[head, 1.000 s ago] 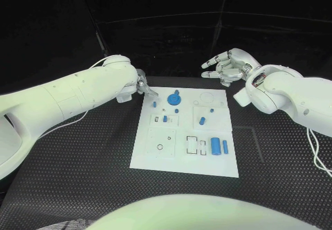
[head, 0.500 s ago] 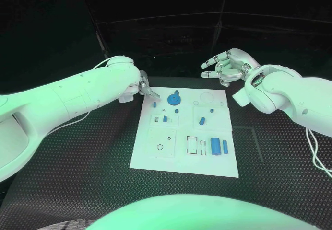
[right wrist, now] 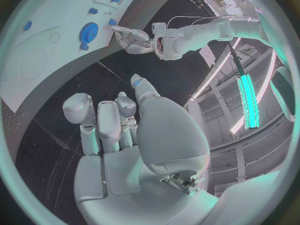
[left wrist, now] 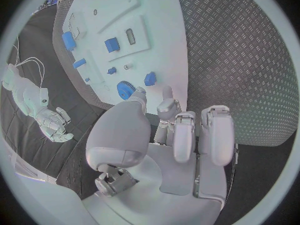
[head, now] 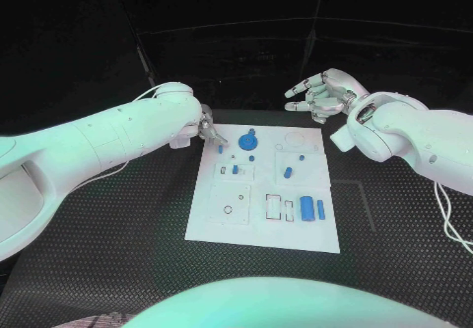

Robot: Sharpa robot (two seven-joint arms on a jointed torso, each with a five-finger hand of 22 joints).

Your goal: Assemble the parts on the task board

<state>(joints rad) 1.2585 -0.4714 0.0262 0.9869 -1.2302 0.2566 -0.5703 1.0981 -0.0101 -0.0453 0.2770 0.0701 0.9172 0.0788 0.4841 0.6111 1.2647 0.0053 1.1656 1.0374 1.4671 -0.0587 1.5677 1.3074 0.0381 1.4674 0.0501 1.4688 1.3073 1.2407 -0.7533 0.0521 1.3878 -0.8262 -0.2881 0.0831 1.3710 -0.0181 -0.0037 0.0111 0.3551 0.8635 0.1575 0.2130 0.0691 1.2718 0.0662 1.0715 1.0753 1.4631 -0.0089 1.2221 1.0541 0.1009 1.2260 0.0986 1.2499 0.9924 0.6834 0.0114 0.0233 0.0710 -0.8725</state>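
The left robot hand (head: pixel 204 126), fingers loosely parted and empty, hovers at the white rectangular task board (head: pixel 222 219) near the small blue plastic peg (head: pixel 220 147); pinch it squarely. The right robot hand (head: pixel 322 93) waits open

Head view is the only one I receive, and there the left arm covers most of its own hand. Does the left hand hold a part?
Observer: No. The left wrist view shows the left hand holding nothing, its fingers apart.
Operator: What lies in front of its fingertips?
Observer: The blue gear and a small blue part, both on the task board, close to the fingertips. I cannot tell whether any finger touches them.
Operator: Is anything in the palm of the right hand?
Observer: No. The right wrist view shows the right hand with a bare palm and its fingers stretched out.
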